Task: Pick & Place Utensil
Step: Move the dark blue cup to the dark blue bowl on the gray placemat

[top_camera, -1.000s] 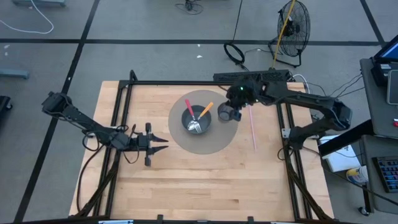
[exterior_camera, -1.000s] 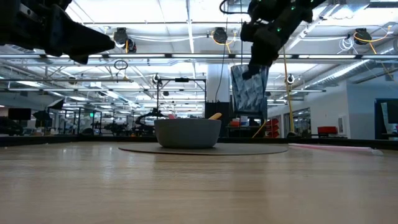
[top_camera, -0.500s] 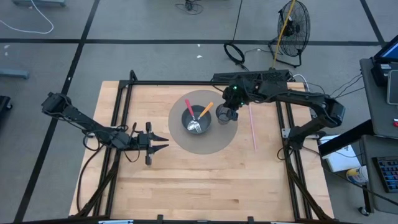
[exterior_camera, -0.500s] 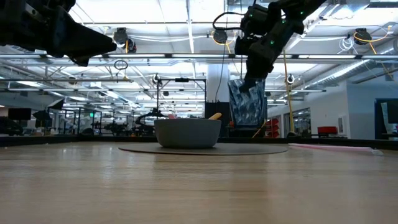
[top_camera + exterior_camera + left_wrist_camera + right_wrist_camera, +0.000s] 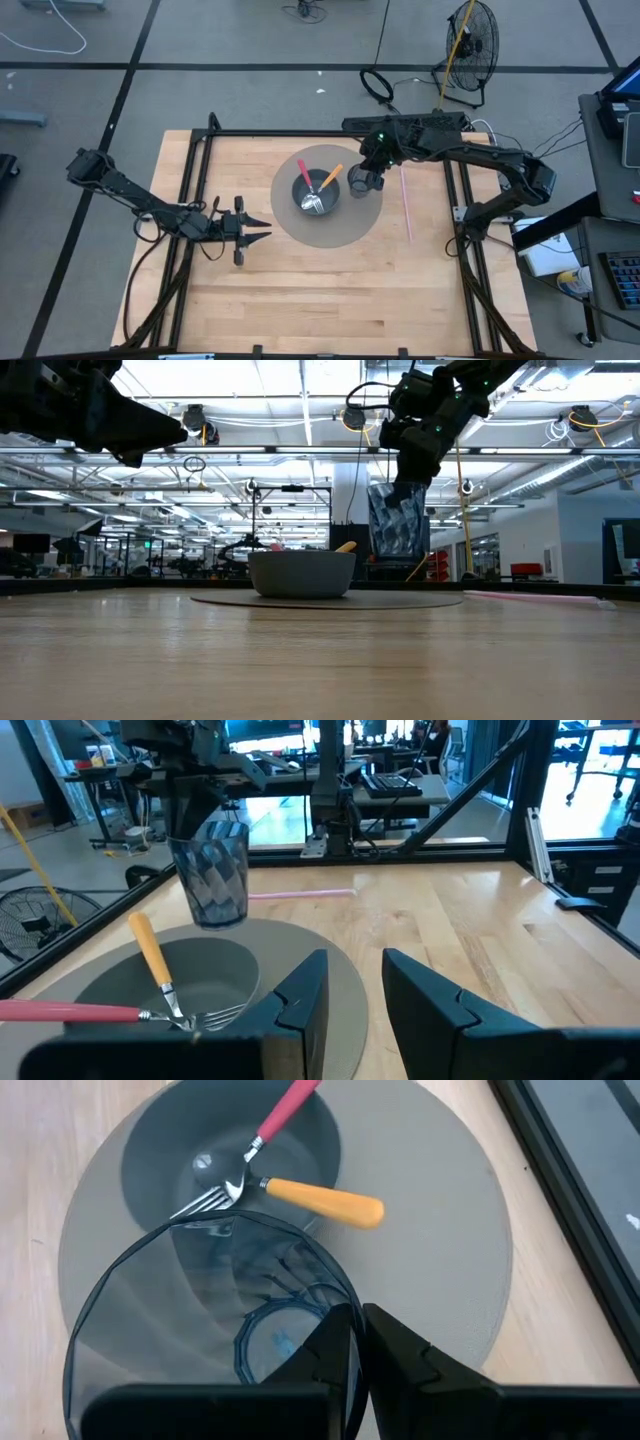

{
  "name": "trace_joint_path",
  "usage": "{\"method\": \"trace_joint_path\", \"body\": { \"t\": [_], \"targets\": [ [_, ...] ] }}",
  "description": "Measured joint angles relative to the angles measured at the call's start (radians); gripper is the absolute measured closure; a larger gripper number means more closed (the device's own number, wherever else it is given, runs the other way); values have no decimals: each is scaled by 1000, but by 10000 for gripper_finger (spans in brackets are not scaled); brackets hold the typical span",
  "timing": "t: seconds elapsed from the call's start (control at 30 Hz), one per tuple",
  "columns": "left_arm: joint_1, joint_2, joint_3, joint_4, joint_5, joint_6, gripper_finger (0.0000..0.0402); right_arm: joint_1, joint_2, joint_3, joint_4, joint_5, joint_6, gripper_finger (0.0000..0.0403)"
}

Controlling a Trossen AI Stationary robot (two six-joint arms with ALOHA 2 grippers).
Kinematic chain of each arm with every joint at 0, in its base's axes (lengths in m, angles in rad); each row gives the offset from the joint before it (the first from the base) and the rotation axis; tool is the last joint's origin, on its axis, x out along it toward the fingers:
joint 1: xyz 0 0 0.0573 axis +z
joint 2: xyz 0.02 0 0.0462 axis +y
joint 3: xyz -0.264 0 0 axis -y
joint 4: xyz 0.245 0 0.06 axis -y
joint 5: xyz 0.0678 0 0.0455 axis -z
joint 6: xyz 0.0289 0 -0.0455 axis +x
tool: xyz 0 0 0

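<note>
- High view: right pincer (image 5: pixel 366 180) over the right edge of the round grey mat (image 5: pixel 345 232), pinching the rim of a clear blue cup (image 5: pixel 363 184). Grey bowl (image 5: pixel 316 192) at mat centre holds an orange-handled spoon (image 5: pixel 324 185) and a pink-handled utensil (image 5: pixel 303 172). Pink straw (image 5: pixel 406 203) lies on bare worktop (image 5: pixel 330 290) right of the mat. Left pincer (image 5: pixel 252 231) waits left of the mat, fingers partly spread, holding nothing.
- Low view: cup (image 5: pixel 400 520) hangs clear above the mat, right of the bowl (image 5: pixel 302 574); near worktop open.
- Left wrist view: cup (image 5: pixel 212 870) aloft beyond the bowl's far rim.
- Right wrist view: fingers (image 5: pixel 335 1345) pressed on the cup wall (image 5: pixel 150 1330); both utensils lie in the bowl below.
</note>
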Motion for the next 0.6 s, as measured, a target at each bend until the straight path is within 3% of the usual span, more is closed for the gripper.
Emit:
{"method": "trace_joint_path", "body": {
  "t": [0.6],
  "targets": [
    [0, 0, 0, 0, 6, -23, 298, 8, 0, -85, 96, 0, 50, 389]
  ]
}}
